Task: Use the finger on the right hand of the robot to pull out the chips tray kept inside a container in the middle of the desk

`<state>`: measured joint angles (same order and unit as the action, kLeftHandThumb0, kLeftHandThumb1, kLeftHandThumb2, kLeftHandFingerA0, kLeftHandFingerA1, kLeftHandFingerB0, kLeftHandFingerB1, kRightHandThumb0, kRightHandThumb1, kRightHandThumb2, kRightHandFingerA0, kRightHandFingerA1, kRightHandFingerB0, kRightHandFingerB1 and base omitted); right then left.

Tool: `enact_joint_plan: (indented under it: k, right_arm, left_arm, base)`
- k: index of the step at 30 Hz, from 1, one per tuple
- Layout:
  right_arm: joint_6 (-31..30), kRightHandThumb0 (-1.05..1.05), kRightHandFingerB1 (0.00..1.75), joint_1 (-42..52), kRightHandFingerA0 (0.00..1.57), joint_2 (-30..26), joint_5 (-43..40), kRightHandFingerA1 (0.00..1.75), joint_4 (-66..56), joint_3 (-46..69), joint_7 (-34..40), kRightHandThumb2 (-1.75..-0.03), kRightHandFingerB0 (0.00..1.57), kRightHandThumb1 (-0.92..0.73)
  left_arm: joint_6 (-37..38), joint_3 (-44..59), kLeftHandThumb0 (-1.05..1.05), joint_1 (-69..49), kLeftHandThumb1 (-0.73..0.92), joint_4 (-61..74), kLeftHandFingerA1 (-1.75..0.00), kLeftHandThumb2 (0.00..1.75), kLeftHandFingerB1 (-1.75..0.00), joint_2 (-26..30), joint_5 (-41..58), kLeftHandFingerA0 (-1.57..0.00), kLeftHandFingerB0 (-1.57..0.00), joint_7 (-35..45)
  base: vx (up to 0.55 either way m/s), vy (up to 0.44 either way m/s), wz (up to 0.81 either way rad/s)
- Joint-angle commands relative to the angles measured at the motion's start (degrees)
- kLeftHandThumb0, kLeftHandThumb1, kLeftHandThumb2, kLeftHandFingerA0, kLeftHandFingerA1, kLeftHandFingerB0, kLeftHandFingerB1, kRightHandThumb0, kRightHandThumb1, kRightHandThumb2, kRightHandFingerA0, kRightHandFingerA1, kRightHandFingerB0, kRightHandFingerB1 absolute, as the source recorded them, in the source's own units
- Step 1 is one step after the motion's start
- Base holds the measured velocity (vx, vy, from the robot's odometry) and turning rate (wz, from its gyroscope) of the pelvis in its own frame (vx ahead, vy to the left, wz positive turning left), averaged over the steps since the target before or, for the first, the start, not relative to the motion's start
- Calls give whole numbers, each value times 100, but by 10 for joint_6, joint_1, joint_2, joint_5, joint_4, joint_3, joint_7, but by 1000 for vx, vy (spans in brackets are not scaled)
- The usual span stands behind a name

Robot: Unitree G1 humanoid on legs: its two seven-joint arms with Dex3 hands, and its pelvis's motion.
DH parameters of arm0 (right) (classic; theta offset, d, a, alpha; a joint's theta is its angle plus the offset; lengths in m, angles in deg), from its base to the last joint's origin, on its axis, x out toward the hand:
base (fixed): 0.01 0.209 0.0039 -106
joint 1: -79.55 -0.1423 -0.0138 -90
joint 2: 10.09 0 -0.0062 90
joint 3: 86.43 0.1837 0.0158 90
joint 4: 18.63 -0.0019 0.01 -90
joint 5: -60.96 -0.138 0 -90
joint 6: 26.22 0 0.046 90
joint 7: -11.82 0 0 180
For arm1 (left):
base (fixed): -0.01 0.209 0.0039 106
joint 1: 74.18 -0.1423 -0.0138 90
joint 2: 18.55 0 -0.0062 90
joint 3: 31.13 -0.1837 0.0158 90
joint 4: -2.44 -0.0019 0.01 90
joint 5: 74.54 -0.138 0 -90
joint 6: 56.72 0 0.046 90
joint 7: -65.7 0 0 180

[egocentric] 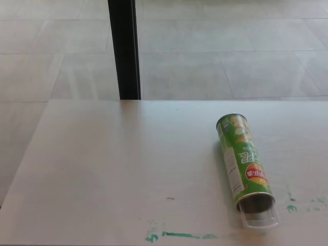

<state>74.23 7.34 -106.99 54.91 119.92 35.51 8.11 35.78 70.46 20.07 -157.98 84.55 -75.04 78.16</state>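
Green can (242, 161) lies on its side on the right part of the pale tabletop (113, 164), open mouth toward the near edge. Clear tray (260, 217) protrudes slightly from the mouth. Neither hand shows, so their state cannot be told.

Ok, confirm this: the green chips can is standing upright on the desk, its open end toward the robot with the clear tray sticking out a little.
Not quite. The can is lying on its side on the desk, not upright, as the head view shows. The rest holds: its open end faces the robot and the clear tray sticks out a little.
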Motion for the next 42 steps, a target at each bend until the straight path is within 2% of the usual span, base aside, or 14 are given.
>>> enact_joint_plan:
  k: [1, 2, 7, 8, 9, 10, 15, 19, 24, 29, 36, 39, 40, 42]
  right_arm:
    - [40, -15, 47, 3, 71, -15, -22, 76, 6, 7, -14, -58, 44, -63]
    - [43, -15, 46, 2, 70, -14, -33, 88, 6, 16, -19, -58, 41, -64]
    - [35, -15, 43, 12, 68, -6, -88, 100, -88, 74, -11, -59, 39, -66]
    - [26, -21, 46, 12, 69, -3, -96, 102, -109, 85, -7, -66, 36, -63]
    - [21, -13, 42, 10, 66, -3, -111, 108, -132, 100, -11, -59, 34, -67]
    - [35, -12, 43, -2, 76, -11, -114, 103, -148, 116, -4, -59, 34, -66]
    - [21, -15, 39, -18, 77, -23, -112, 99, -252, 139, 3, -58, 33, -63]
    - [-12, -11, 38, -33, 73, -22, -127, 113, -391, 141, 8, -58, 35, -63]
    - [-66, -11, 38, -32, 73, -17, -142, 124, -561, 111, 2, -58, 38, -62]
    - [-49, -3, 38, -44, 74, -9, -139, 134, -607, 70, -23, -58, 36, -63]
    - [-92, 1, 40, -22, 76, -31, -109, 140, -700, -3, -54, -57, 29, -66]
    - [-74, 6, 43, -17, 83, -49, -43, 136, -715, -49, -65, -56, 34, -61]
    - [-70, 6, 45, -22, 86, -55, -35, 131, -718, -71, -74, -59, 35, -59]
    - [-71, 2, 43, -17, 83, -63, -17, 137, -727, -91, -76, -61, 35, -57]
  left_arm:
    - [10, 10, -50, 5, 70, -14, -67, 61, -55, 13, 12, -63, -57, 29]
    - [10, 11, -50, 5, 70, -14, -68, 61, -57, 13, 12, -63, -58, 31]
    - [12, 12, -50, 9, 70, -22, -68, 61, -58, 12, 11, -65, -62, 31]
    - [16, 9, -50, 6, 71, -21, -66, 61, -57, 13, 8, -65, -61, 31]
    - [18, 6, -50, 4, 72, -20, -66, 61, -56, 14, 5, -64, -60, 31]
    - [15, 8, -50, 5, 71, -21, -66, 61, -55, 14, 8, -63, -58, 31]
    - [9, 11, -50, 8, 71, -22, -67, 61, -58, 13, 12, -62, -59, 34]
    - [13, 7, -48, 9, 72, -22, -67, 61, -58, 13, 8, -65, -61, 28]
    - [9, 6, -49, 10, 71, -23, -66, 61, -56, 13, 8, -64, -58, 28]
    - [10, 6, -49, 9, 72, -20, -64, 61, -55, 13, 8, -62, -57, 31]
    - [13, 7, -49, 7, 72, -19, -63, 61, -58, 13, 10, -61, -59, 36]
    - [13, 6, -48, 9, 74, -22, -62, 62, -54, 13, 8, -61, -56, 32]
    - [8, 14, -48, 10, 72, -23, -67, 61, -60, 13, 17, -63, -60, 33]
    - [7, 13, -49, 10, 71, -22, -66, 61, -57, 13, 14, -65, -61, 30]
  base:
    - [0, 0, 0]
    - [0, 0, 0]
    - [0, 0, 0]
    - [0, 0, 0]
    - [0, 0, 0]
    - [0, 0, 0]
    - [0, 0, 0]
    - [0, 0, 0]
    - [0, 0, 0]
    - [0, 0, 0]
    - [0, 0, 0]
    - [0, 0, 0]
    - [0, 0, 0]
    - [0, 0, 0]
